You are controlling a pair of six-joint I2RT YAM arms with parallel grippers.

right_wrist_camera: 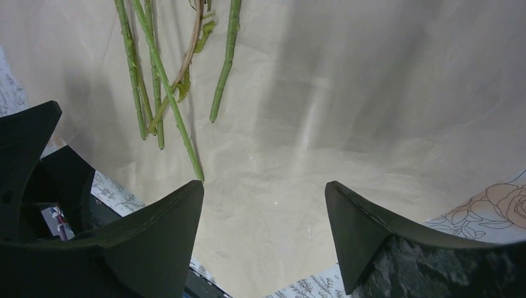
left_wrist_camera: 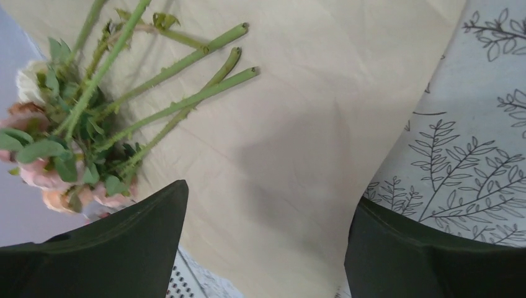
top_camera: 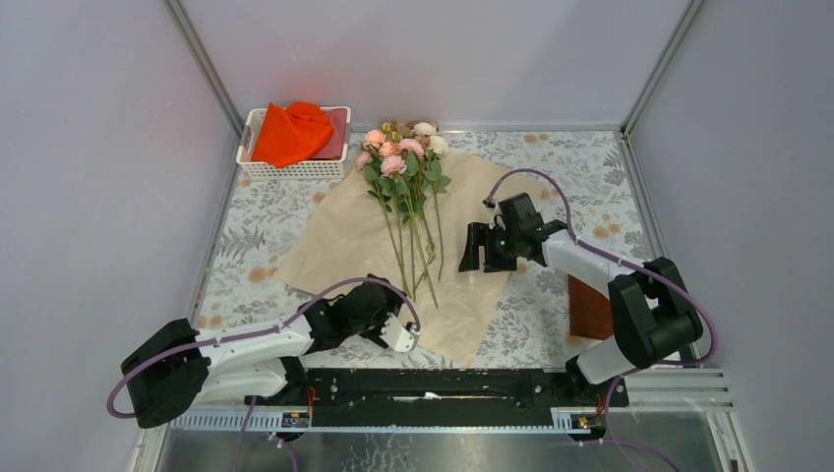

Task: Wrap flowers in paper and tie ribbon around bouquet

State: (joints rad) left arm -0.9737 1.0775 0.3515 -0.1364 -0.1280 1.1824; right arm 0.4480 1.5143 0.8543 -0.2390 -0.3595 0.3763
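The flowers [top_camera: 403, 162] lie on the peach paper [top_camera: 344, 241], with pink and cream blooms at the far end and green stems [top_camera: 418, 265] pointing toward me. The sheet lies flat on the mat. My left gripper [top_camera: 384, 313] hovers open over the paper's near-left edge, just short of the stem ends [left_wrist_camera: 245, 49]; only paper [left_wrist_camera: 273, 124] shows between its fingers [left_wrist_camera: 273, 192]. My right gripper [top_camera: 480, 258] stands open above the sheet's right edge, beside the stems [right_wrist_camera: 155, 81], with bare paper [right_wrist_camera: 372, 93] between its fingers [right_wrist_camera: 265, 183]. The ribbon is out of view.
A white basket [top_camera: 295, 169] with a bright orange-red cloth [top_camera: 292, 133] stands at the back left. A flat reddish-brown object [top_camera: 590, 307] lies by the right arm's base. The leaf-patterned mat [top_camera: 570, 167] covers the table, and grey walls close in the sides.
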